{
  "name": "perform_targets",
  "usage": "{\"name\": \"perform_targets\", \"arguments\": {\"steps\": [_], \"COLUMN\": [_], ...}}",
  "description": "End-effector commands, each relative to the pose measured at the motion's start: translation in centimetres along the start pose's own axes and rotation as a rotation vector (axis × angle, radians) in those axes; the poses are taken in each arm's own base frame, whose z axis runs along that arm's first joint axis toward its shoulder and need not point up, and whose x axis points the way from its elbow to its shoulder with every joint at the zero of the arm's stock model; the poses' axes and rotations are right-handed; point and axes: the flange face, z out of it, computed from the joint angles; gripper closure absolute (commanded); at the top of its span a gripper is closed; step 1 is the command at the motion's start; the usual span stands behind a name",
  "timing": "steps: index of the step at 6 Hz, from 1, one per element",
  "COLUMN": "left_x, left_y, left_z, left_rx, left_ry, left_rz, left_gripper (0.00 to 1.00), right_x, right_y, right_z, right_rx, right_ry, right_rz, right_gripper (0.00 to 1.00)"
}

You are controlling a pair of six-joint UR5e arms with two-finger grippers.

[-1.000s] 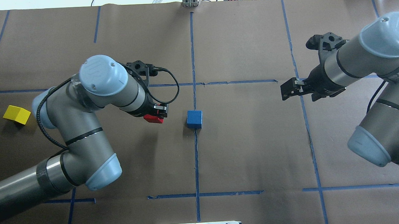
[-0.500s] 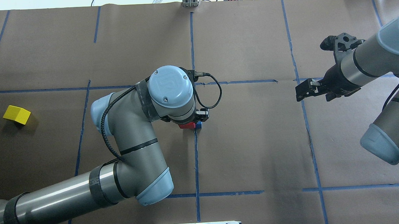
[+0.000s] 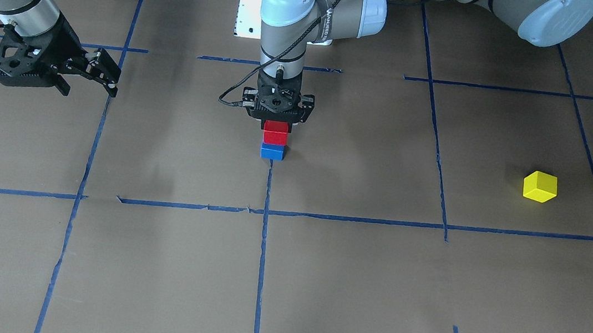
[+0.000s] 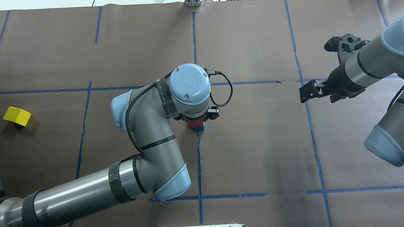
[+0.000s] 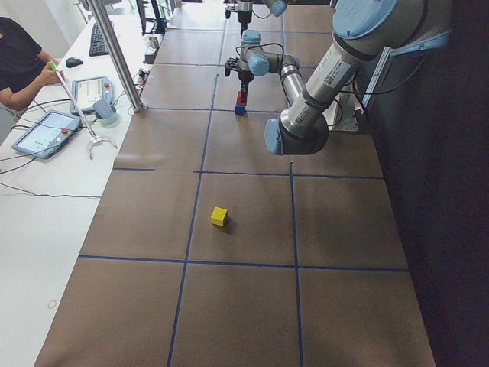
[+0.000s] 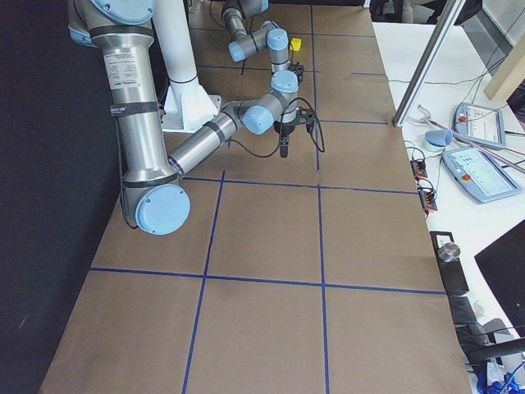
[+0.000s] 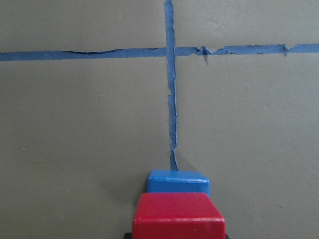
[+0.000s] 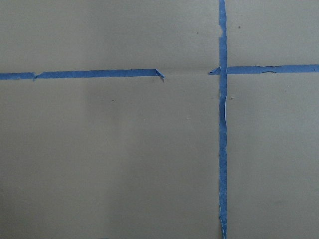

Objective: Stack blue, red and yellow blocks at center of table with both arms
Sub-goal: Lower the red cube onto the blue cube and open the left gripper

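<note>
At the tape cross, left gripper points straight down, jaws clamped on red block. Blue block sits directly beneath those jaws, just below the red. Yellow block lies well apart from them. Right gripper is off to the side, jaws apart.

Brown-papered table, blue tape grid

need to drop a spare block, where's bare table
Bare: the square between the blue block and the yellow block, and the operator-side row. Crowded: centre, where the left end effector holds the red block above the blue.
</note>
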Motion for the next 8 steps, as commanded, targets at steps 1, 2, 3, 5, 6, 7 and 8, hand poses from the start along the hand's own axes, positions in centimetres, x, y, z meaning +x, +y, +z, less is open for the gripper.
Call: {"name": "perform_targets", "arguments": {"steps": [1, 2, 3, 5, 6, 7, 8], "left_x": [0.0, 0.0, -0.02, 0.4, 0.45, 0.5, 0.48], "left_y": [-0.28, -0.28, -0.29, -0.28, -0.3, -0.21, -0.23], "left_z": [0.68, 0.69, 0.76, 0.52, 0.59, 0.62, 0.7], "left_rx": [0.009, 0.01, 0.009, 0.01, 0.009, 0.008, 0.009], "left_ry": [-0.013, -0.013, -0.014, -0.009, -0.01, -0.01, -0.012], "left_rz": [-0.001, 0.001, 0.001, 0.006, 0.007, 0.008, 0.008], "left_gripper": [0.89, 0.86, 0.84, 0.84, 0.84, 0.83, 0.81], "right_x": [-0.01, -0.06, -0.06, -0.1, -0.05, -0.06, -0.02], "right_y": [0.02, 0.05, 0.05, 0.09, 0.04, 0.07, 0.02], "right_z": [0.04, 0.08, 0.08, 0.13, 0.08, 0.19, 0.14], "right_rx": [-0.001, 0.0, 0.0, 0.0, 0.001, -0.001, 0.0], "right_ry": [0.0, 0.0, 0.0, 0.001, 0.001, 0.002, 0.002], "right_rz": [0.0, -0.002, -0.002, -0.001, 0.0, -0.001, 0.0], "right_gripper": [0.0, 0.0, 0.0, 0.0, 0.0, 0.0, 0.0]}}
